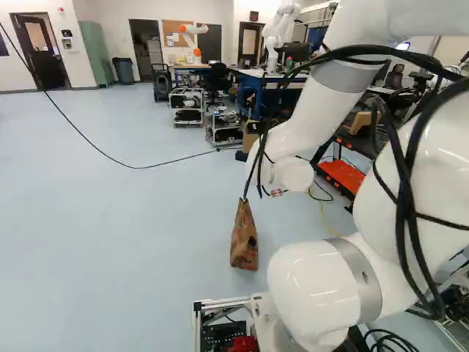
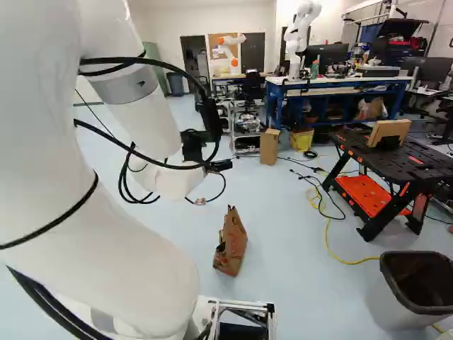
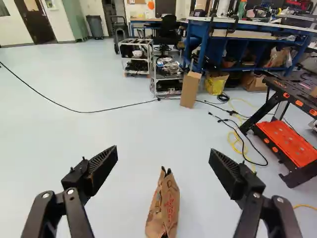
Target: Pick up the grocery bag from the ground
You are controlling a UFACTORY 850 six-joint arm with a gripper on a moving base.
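Observation:
The black gripper (image 2: pixel 218 166) shows partly beyond the white wrist in the right base view, above floor level and higher than the bag. In the wrist view the gripper (image 3: pixel 163 156) stands wide open, with nothing held between its fingers. The brown paper grocery bag (image 3: pixel 166 208) appears there low between the two fingers, below them and apart from them. It stands on the floor, its top pinched narrow and red print on one side. In the left base view the bag (image 1: pixel 244 238) is just left of the arm; the right base view shows the bag (image 2: pixel 231 244) right of it.
A black folding workbench with an orange shelf (image 2: pixel 371 196) and a grey bin (image 2: pixel 417 290) stand at the right. Cables (image 3: pixel 237 134) cross the floor. Farther off are a cardboard box (image 3: pixel 190 89), white carts (image 3: pixel 135 57), a blue bench (image 3: pixel 247 39) and another robot (image 1: pixel 278 33).

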